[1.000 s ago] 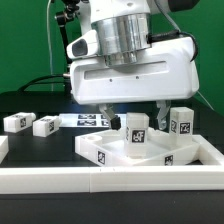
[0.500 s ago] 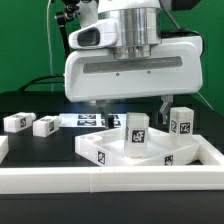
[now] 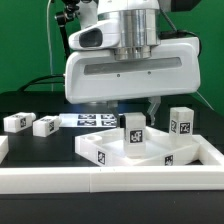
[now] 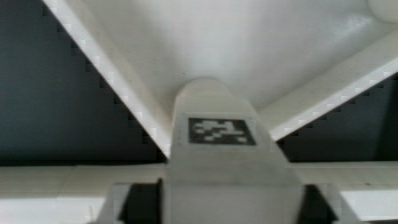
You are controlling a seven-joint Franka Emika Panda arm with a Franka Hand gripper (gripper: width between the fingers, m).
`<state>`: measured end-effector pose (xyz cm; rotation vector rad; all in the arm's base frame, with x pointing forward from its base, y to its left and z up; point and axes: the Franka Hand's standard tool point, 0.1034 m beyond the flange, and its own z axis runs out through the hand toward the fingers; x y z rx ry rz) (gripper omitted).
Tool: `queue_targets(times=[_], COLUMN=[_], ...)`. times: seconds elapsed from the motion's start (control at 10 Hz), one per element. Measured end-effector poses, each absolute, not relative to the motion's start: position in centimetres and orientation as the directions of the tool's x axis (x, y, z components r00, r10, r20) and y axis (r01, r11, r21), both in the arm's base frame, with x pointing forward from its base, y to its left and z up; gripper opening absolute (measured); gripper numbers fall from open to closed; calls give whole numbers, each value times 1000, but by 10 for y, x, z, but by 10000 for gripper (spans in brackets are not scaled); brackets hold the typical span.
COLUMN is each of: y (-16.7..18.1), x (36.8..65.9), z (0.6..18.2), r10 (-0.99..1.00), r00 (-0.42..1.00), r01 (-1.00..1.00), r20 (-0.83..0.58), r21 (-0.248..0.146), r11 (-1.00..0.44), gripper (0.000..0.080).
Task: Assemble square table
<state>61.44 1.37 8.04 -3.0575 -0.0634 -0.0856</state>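
Note:
The square table's white slab (image 3: 105, 150) lies flat on the black surface behind the front rail. One tagged white leg (image 3: 134, 135) stands upright on it. My gripper (image 3: 131, 110) hangs straight above this leg, jaws open, a finger on each side of the leg's top and pressed against it. In the wrist view the leg (image 4: 222, 130) runs between the fingers of the gripper (image 4: 231, 205) over a corner of the slab (image 4: 214, 40). A second leg (image 3: 181, 122) stands upright to the exterior view's right. Two more legs (image 3: 15, 122) (image 3: 45, 126) lie at the left.
The marker board (image 3: 88, 120) lies flat behind the slab, partly under the gripper. A long white rail (image 3: 110, 182) borders the front of the black surface. Dark cables and the arm's mount stand at the back.
The gripper has turned about its vertical axis, so its broad face now fronts the exterior camera. The upright leg on the slab has turned and shifted slightly.

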Motion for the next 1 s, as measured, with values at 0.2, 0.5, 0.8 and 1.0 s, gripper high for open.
queue_targets(times=[0.2, 0.5, 0.8, 1.0], y=[14, 15, 23, 26], x=[614, 614, 613, 612], z=[80, 80, 79, 79], r10=[30, -131, -448, -609], r00=[998, 990, 894, 793], r01=[34, -126, -445, -607], r20=[57, 43, 3, -31], r21=[-82, -93, -117, -134], r11=[-996, -988, -888, -783], gripper=[289, 289, 290, 290])
